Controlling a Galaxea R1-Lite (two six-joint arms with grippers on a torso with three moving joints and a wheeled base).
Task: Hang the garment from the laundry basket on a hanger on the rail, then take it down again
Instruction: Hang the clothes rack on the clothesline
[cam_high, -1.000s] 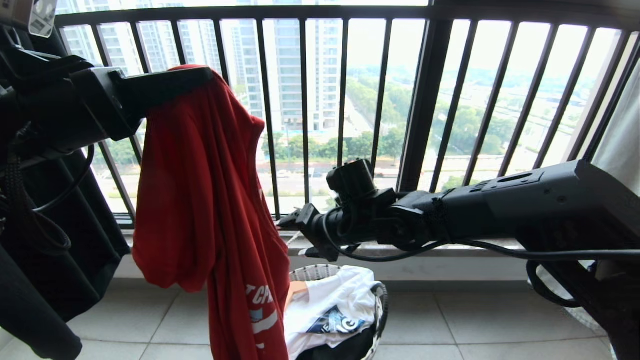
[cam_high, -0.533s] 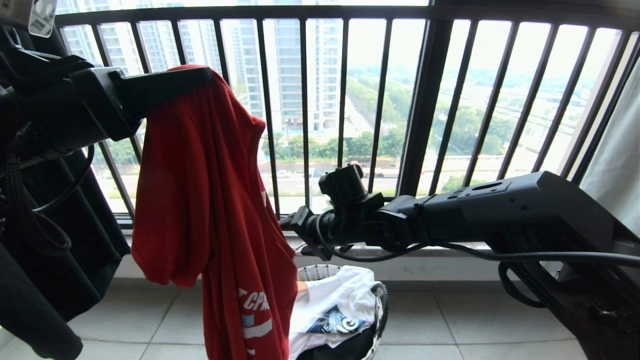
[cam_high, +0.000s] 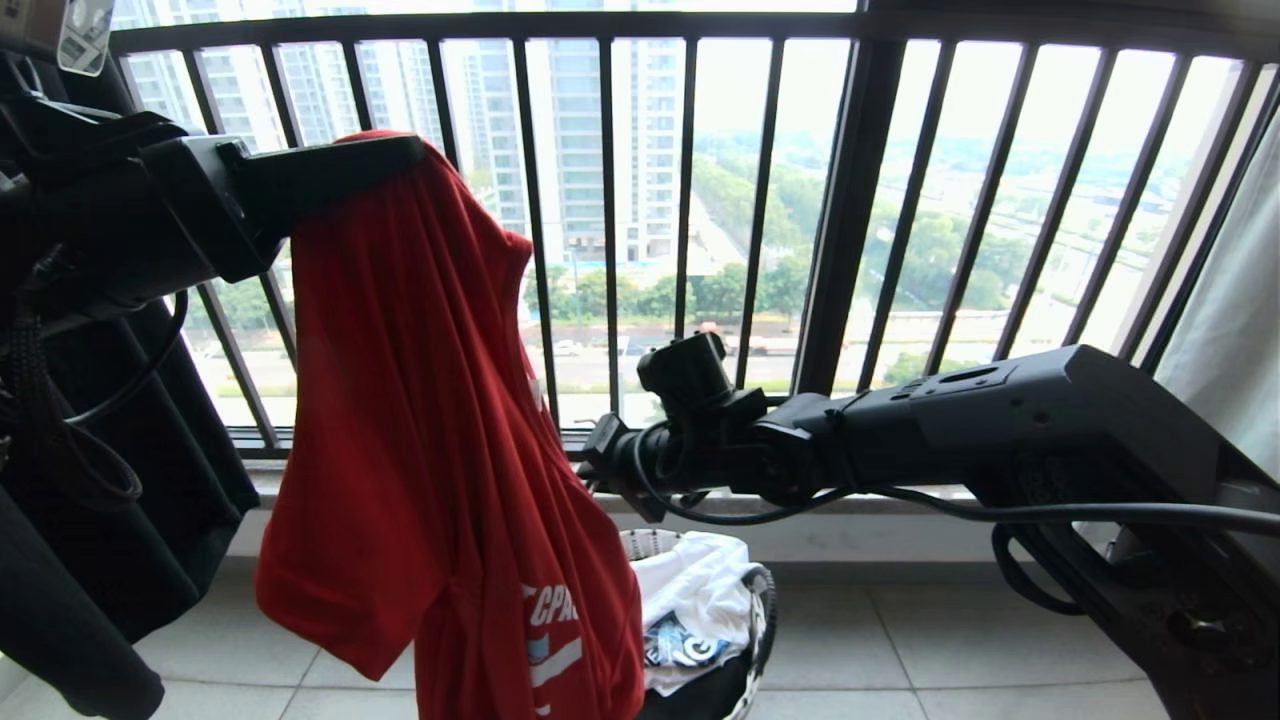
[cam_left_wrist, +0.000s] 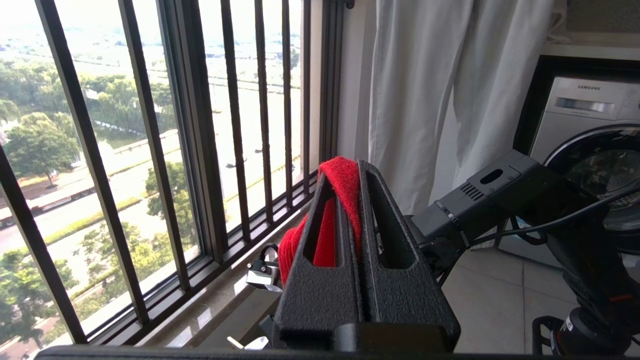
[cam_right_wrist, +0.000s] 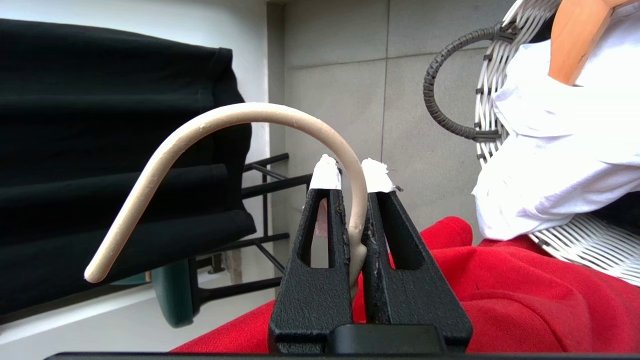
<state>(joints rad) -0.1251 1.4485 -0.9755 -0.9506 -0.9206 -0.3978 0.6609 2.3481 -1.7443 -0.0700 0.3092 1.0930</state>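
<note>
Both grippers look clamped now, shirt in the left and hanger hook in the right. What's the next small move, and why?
Probably lift the right gripper and its hanger toward the rail. The left gripper is shut on the red T-shirt, which hangs bunched above the laundry basket, and the hanger is already inside it.
</note>
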